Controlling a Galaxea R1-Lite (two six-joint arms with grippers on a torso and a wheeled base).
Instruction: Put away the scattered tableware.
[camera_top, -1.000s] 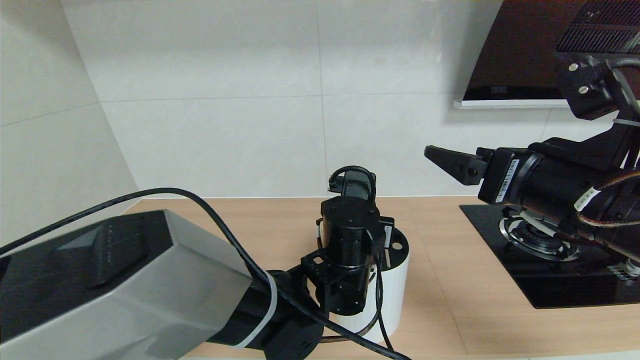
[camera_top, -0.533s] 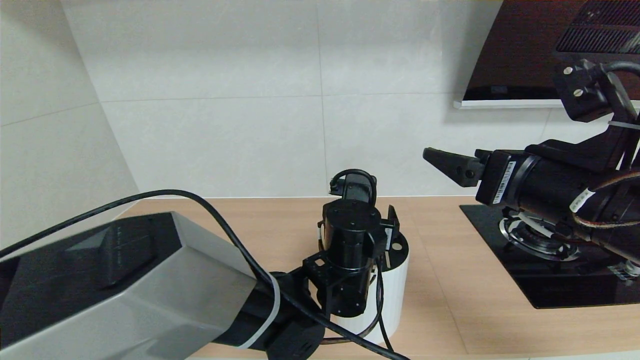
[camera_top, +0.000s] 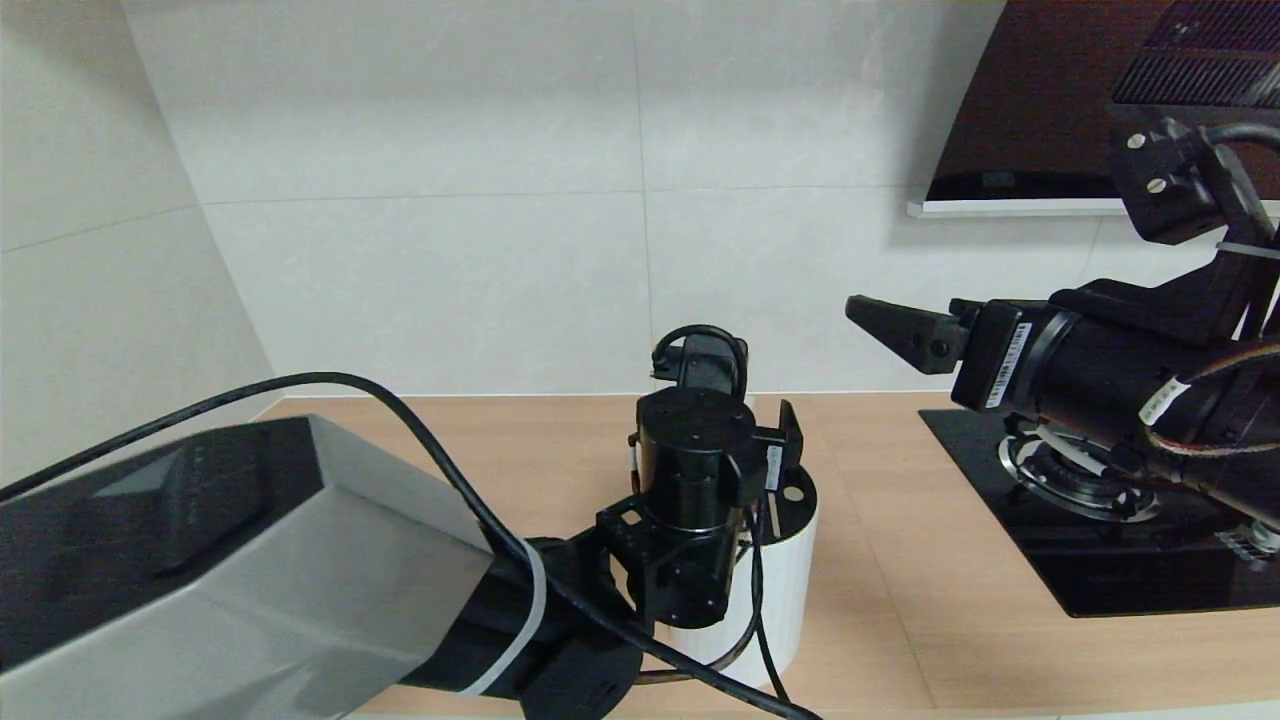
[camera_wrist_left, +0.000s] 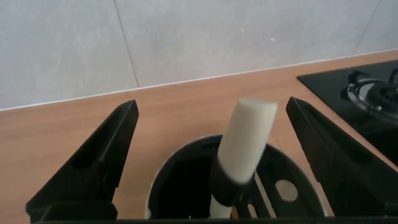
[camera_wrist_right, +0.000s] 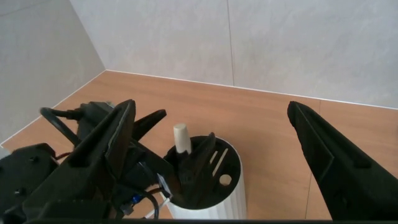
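Pale tiled wall (camera_top: 450, 250) and a light wooden countertop (camera_top: 900, 560) form the setting.

Near the centre, you see the left gripper (camera_wrist_left: 211, 106) poised directly above a white cylindrical holder (camera_top: 790, 580) that stands on the countertop near its front edge. Its two black fingers (camera_wrist_left: 93, 162) are spread wide apart, one on each side of the holder's mouth, and grip nothing.

Note the utensil (camera_wrist_left: 249, 134): its cream handle rises between those fingers, touching neither. It stands in the holder's large dark opening, leaning slightly. What kind of utensil it is cannot be told, since its working end is hidden inside. The right wrist view shows the same handle (camera_wrist_right: 180, 138) rising above the holder (camera_wrist_right: 233, 186), whose black top insert also carries narrow slots and a round hole.

Right of centre, the right gripper (camera_top: 870, 315) is held high above the countertop, well apart from the holder and pointing toward the wall. Its fingers (camera_wrist_right: 329, 162) are parted wide and empty.

At far right, a black gas stove (camera_top: 1100, 540) is set into the countertop, with a dark range hood (camera_top: 1040, 100) mounted above it.
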